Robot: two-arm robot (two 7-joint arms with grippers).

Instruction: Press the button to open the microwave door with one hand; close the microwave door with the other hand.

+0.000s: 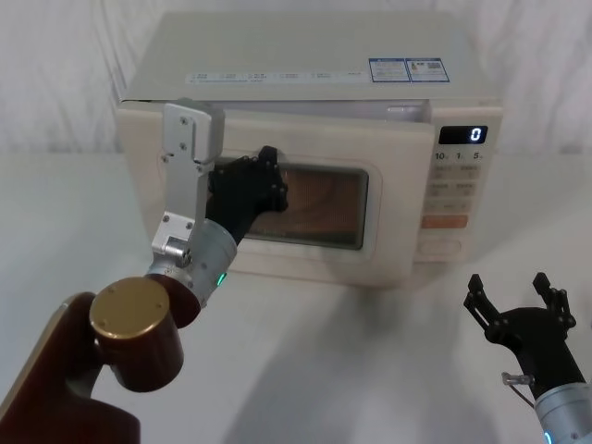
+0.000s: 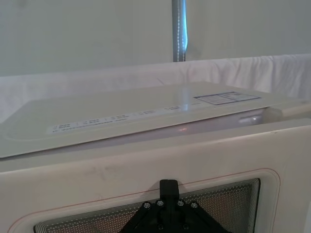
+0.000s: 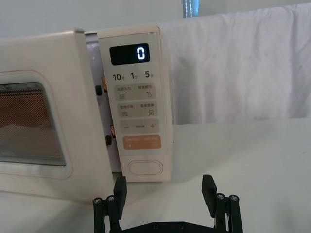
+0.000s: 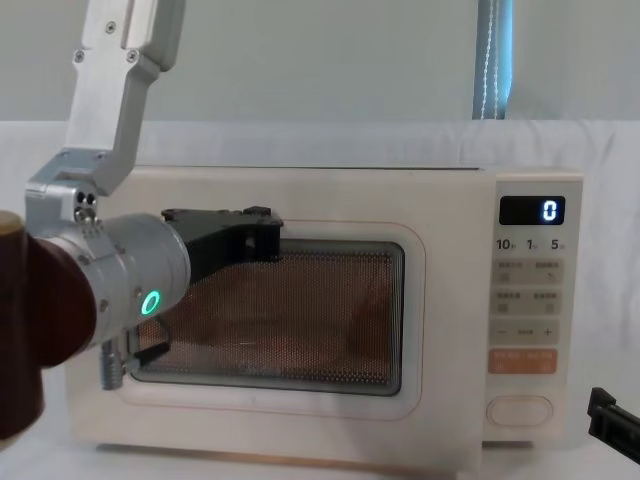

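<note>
The cream microwave door (image 1: 400,208) with its dark window stands slightly ajar; a gap with latches shows between the door (image 3: 82,97) and the control strip. My left gripper (image 1: 268,176) is against the upper left of the window, fingers together, and its tip (image 2: 168,187) touches the door (image 2: 146,160). In the chest view this gripper (image 4: 255,230) lies in front of the door (image 4: 445,300). The oval button (image 1: 440,248) (image 3: 145,167) (image 4: 519,410) sits at the bottom of the strip. My right gripper (image 1: 509,287) (image 3: 164,189) hangs open, low and in front of the button, apart from it.
The microwave stands on a white-covered table (image 1: 370,351) with a white curtain behind. An orange key (image 3: 141,142) sits just above the button, and the display (image 1: 474,134) reads 0. A grey pole (image 2: 179,29) rises behind the oven.
</note>
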